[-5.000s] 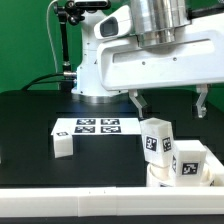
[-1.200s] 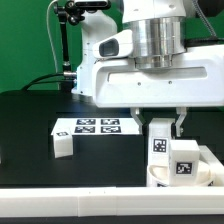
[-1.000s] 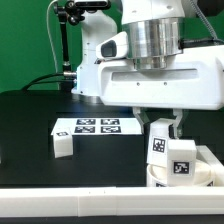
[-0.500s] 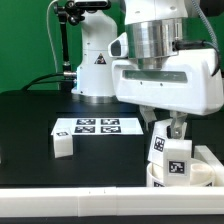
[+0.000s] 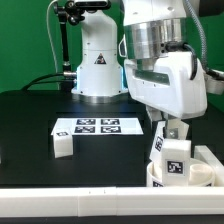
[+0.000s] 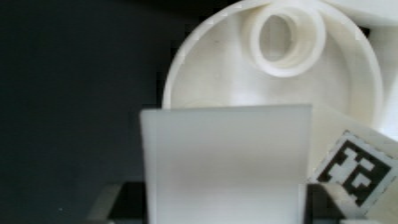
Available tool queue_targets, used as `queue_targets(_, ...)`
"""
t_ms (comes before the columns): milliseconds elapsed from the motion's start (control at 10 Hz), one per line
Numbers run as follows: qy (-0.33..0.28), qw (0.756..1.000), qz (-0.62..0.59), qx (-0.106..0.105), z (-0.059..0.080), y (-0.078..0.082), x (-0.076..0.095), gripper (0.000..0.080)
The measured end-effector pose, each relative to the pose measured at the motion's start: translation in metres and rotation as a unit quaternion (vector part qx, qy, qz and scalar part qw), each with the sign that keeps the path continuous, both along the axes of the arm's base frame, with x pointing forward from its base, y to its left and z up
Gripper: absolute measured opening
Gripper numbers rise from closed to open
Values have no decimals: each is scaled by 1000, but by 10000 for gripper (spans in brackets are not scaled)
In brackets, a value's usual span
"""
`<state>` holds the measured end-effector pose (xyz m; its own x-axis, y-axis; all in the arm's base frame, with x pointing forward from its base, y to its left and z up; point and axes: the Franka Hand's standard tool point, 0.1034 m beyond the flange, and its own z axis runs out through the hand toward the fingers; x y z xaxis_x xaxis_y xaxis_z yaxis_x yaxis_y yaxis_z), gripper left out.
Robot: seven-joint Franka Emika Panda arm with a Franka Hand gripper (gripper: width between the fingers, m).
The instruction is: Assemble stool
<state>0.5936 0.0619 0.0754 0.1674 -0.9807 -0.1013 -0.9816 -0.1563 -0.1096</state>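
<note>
Marker board (image 5: 93, 127) on black table (image 5: 30, 115)

This is a robotics lab bench. A white industrial robot arm (image 5: 97, 62) stands at the back of a matte black table (image 5: 30, 115). A marker board (image 5: 88, 127) printed with black-and-white square tags lies flat on the table. Tags of the same kind mark the white plastic leg blocks (image 5: 177, 162). A white cable (image 5: 50, 50) runs beside a black equipment stand (image 5: 63, 42).
</note>
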Motion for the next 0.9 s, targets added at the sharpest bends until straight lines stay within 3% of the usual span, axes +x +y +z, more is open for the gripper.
queue_targets(300, 3, 989, -146, 19, -1, 2, -1, 340)
queue_targets(700, -6, 926, -373, 61, -2, 9, -3, 340)
queue_targets(900, -2, 901, -426, 78, -2, 15, -3, 340)
